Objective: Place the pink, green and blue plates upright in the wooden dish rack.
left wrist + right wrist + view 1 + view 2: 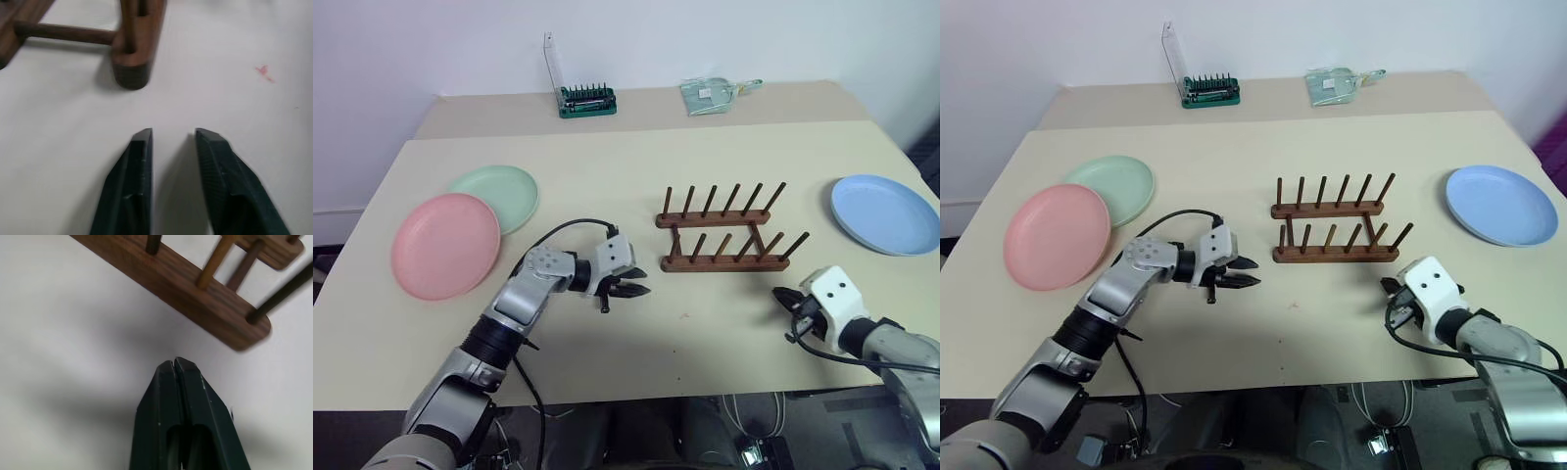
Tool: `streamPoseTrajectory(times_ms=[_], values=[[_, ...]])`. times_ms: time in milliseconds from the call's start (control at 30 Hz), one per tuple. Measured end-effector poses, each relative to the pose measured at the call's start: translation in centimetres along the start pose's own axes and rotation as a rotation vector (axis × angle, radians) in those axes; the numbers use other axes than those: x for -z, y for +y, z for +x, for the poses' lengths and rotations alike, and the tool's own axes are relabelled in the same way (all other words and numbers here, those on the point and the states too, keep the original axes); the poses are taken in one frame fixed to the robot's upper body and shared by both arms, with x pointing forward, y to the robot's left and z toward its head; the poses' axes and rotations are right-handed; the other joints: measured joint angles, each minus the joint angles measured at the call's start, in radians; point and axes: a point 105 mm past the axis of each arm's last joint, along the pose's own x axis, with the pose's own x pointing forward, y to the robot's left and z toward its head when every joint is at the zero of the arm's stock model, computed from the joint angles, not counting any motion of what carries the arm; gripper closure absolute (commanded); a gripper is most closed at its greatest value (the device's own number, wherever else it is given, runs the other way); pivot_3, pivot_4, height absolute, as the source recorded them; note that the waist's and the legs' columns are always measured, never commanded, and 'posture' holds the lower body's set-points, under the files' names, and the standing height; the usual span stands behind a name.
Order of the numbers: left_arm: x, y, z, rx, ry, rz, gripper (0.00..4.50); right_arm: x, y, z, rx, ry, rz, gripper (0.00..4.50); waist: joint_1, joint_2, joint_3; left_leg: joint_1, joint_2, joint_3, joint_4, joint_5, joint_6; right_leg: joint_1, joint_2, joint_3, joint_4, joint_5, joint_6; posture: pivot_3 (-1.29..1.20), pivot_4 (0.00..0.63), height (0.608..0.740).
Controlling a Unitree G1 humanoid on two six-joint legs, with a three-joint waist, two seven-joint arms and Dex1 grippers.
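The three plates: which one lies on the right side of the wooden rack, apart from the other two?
The blue plate. It lies flat and alone, right of the wooden dish rack. The pink plate and the green plate lie together at the left.

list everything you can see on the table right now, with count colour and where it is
pink plate: one, salmon pink, flat on the table's left side
green plate: one, pale mint green, flat just behind the pink plate, its near edge tucked under the pink one's rim
blue plate: one, light blue, flat at the table's right edge
wooden dish rack: one, dark brown, two pegged rails, mid-table, no plates in it
bit holder: one, green with a clear lid raised, far edge
clear dustpan: one, greenish, far edge, right of the bit holder
table: one, beige
left gripper: one, black fingers apart, holding nothing, left of the rack
right gripper: one, black fingers shut, holding nothing, near the rack's right end
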Motion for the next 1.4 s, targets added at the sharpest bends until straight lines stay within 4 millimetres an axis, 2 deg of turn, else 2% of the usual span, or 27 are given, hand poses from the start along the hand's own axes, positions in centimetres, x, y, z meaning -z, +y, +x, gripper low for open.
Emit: streamPoseTrajectory(times_ms=[200,333,500,667,700,767,800,900,933,1000,1100,1200,1267,1333,1367,1400], values=[[-1.5,0.4,3.0,-0.11,-0.031,0.014,2.86,-0.9,-1.3,2.1,0.028,-0.013,-0.023,4.5,-0.001,0.0,0.0,0.0,0.0,0.0,0.0,0.0,0.0,0.001,0.0,0.0,0.0,0.0,0.0,0.0,0.15,0.74],[-2.0,1.8,4.2,-0.21,-0.036,-0.008,2.86,-1.3,-2.3,3.5,0.061,-0.02,-0.037,4.5,-0.003,0.0,0.0,0.001,0.0,0.0,0.0,0.001,-0.001,0.001,0.0,0.0,0.0,0.0,0.0,0.0,0.15,0.74],[-2.1,3.2,4.6,-0.286,-0.033,-0.003,2.86,-1.6,-3.9,4.9,0.12,-0.03,-0.057,4.5,-0.007,0.0,0.0,0.001,0.0,0.001,0.0,0.001,-0.001,0.0,0.0,0.0,0.0,0.0,0.0,0.0,0.15,0.74],[-2.1,3.7,4.6,-0.311,-0.051,-0.001,2.86,-2.0,-5.0,5.5,0.163,-0.045,-0.085,4.5,-0.005,0.0,0.0,0.001,0.0,0.001,0.0,0.001,-0.002,0.0,0.0,0.0,0.0,0.0,0.0,0.0,0.15,0.74],[-2.1,3.7,4.4,-0.312,-0.053,-0.002,2.89,-2.0,-5.0,5.5,0.159,-0.049,-0.084,4.25,-0.006,0.0,0.0,0.001,0.0,0.001,0.0,0.001,-0.002,-0.001,0.0,0.0,0.0,0.0,0.0,0.0,0.15,0.74],[-1.8,3.5,3.6,-0.294,-0.062,-0.016,2.28,-2.1,-4.4,5.3,0.115,-0.064,-0.072,3.56,-0.009,0.001,0.0,0.0,0.0,0.001,-0.001,0.001,-0.002,-0.002,0.0,0.0,0.001,0.0,0.0,0.0,0.15,0.74],[-1.4,3.1,2.8,-0.277,-0.067,-0.031,2.0,-2.2,-3.9,4.9,0.081,-0.075,-0.064,3.17,-0.012,0.001,-0.001,-0.001,0.0,0.001,-0.002,0.001,-0.002,-0.004,0.0,0.0,0.001,0.0,0.0,0.0,0.15,0.74],[-0.4,2.1,-0.3,-0.263,-0.106,-0.148,0.5,-2.8,-2.5,3.4,-0.017,-0.104,-0.053,1.63,-0.019,0.001,0.0,-0.005,0.001,0.001,-0.003,0.001,-0.001,-0.008,0.0,0.001,0.002,0.0,0.0,0.0,0.15,0.74],[-0.5,2.2,-1.9,-0.292,-0.131,-0.193,0.0,-3.7,-1.9,3.0,-0.046,-0.135,-0.052,1.02,-0.024,0.001,0.0,-0.005,0.0,0.001,-0.001,0.001,-0.001,-0.008,0.0,0.001,0.002,0.001,0.0,0.0,0.15,0.74],[-1.7,3.4,-5.2,-0.413,-0.202,-0.224,0.0,-5.8,-0.4,2.5,-0.115,-0.2,-0.07,0.08,-0.031,0.001,0.0,-0.004,0.001,0.0,-0.001,0.001,-0.002,-0.007,0.0,0.001,0.002,0.001,-0.001,0.0,0.15,0.74],[-2.6,7.8,-13.7,-0.832,-0.28,-0.282,0.0,-7.6,1.8,2.2,-0.21,-0.255,-0.097,0.08,-0.031,0.0,0.0,-0.001,0.003,0.0,-0.002,0.001,-0.002,-0.004,0.002,0.0,0.002,0.001,-0.001,0.0,0.15,0.74],[-1.6,9.8,-21.2,-1.21,-0.308,-0.364,0.0,-7.4,2.8,2.9,-0.257,-0.245,-0.091,0.08,-0.03,0.0,0.0,-0.001,0.002,0.0,-0.001,0.001,-0.003,-0.003,0.002,0.0,0.002,0.001,-0.001,0.0,0.15,0.74],[-0.6,9.6,-25.3,-1.442,-0.303,-0.412,0.0,-7.6,3.3,3.7,-0.289,-0.248,-0.092,0.08,-0.03,-0.002,0.001,-0.001,0.002,0.001,-0.001,0.002,-0.003,-0.004,0.001,0.0,0.001,0.001,-0.001,0.0,0.15,0.74],[0.8,8.6,-28.3,-1.617,-0.278,-0.452,0.0,-7.8,3.8,4.3,-0.32,-0.25,-0.089,0.08,-0.03,-0.002,0.001,-0.001,0.001,0.0,-0.002,0.001,-0.003,-0.005,0.001,0.0,0.001,0.001,-0.001,0.0,0.15,0.74],[2.0,7.8,-29.6,-1.701,-0.25,-0.494,0.0,-8.1,4.0,4.6,-0.334,-0.257,-0.09,0.08,-0.03,-0.002,0.001,-0.002,0.001,0.0,-0.002,0.001,-0.003,-0.005,0.001,0.0,0.001,0.001,-0.001,0.0,0.15,0.74],[4.2,6.5,-30.9,-1.804,-0.203,-0.576,0.0,-8.3,4.1,4.9,-0.349,-0.263,-0.093,0.08,-0.031,-0.002,0.001,-0.002,0.001,0.001,-0.003,0.001,-0.003,-0.006,0.001,0.0,0.001,0.001,-0.001,0.0,0.15,0.74]])
